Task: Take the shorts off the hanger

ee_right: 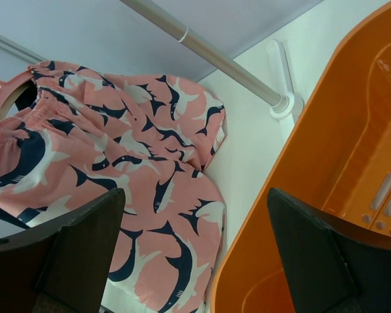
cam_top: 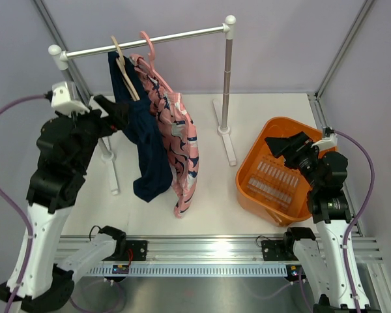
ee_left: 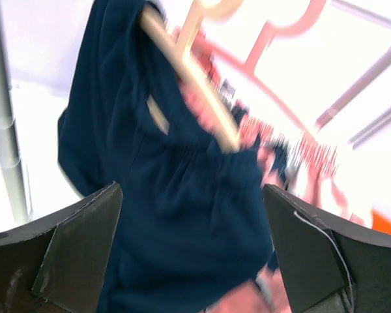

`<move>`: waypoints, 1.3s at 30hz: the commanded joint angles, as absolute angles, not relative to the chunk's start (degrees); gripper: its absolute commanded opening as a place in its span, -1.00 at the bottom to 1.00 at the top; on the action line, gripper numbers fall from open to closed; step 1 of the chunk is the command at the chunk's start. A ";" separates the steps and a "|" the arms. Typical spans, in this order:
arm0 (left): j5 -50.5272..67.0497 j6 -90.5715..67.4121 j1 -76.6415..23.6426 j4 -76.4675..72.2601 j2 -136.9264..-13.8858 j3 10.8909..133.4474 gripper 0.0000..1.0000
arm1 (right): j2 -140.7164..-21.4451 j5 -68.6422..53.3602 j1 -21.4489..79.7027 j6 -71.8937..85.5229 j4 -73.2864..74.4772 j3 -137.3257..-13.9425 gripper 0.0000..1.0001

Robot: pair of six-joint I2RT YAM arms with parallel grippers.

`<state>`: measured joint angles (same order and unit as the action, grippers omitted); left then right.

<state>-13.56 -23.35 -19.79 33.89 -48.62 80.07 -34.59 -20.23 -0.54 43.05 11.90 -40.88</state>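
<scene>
Navy shorts [cam_top: 150, 150] hang on a wooden hanger [cam_top: 125, 72] at the left of the rail. Beside them, pink shark-print shorts [cam_top: 179, 143] hang on a pink hanger [cam_top: 148, 45]. My left gripper [cam_top: 120, 112] is open at the navy shorts' left side. In the left wrist view the navy shorts [ee_left: 182, 215] fill the wide gap of that gripper [ee_left: 192, 254], under the wooden hanger [ee_left: 189, 72]; whether a finger touches the cloth is unclear. My right gripper [cam_top: 280, 145] is open and empty above the orange basket [cam_top: 274, 122]. In its wrist view it [ee_right: 195, 261] faces the pink shorts [ee_right: 130, 169].
The clothes rail [cam_top: 169, 38] stands on two uprights, the right one [cam_top: 227, 85] with a white foot on the table. The left upright [ee_left: 3, 130] is close beside my left gripper. The orange basket [ee_right: 326, 156] lies at the right, near the table's edge.
</scene>
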 commanded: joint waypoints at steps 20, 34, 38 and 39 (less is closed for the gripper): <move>-31.37 -12.83 -19.78 25.75 -84.54 106.87 0.56 | -32.78 -22.41 -0.79 40.34 17.75 -51.42 0.99; -35.42 -10.81 -19.69 24.43 -86.92 105.47 -0.14 | -32.96 -22.94 -0.79 40.61 17.58 -50.36 0.99; -35.07 -10.20 -19.78 24.61 -86.92 105.99 -0.79 | -32.52 -23.03 -0.79 40.17 17.75 -50.10 0.99; -34.89 -9.85 -19.78 25.13 -87.01 106.43 -0.91 | -32.52 -23.03 -0.79 40.08 17.84 -49.84 0.99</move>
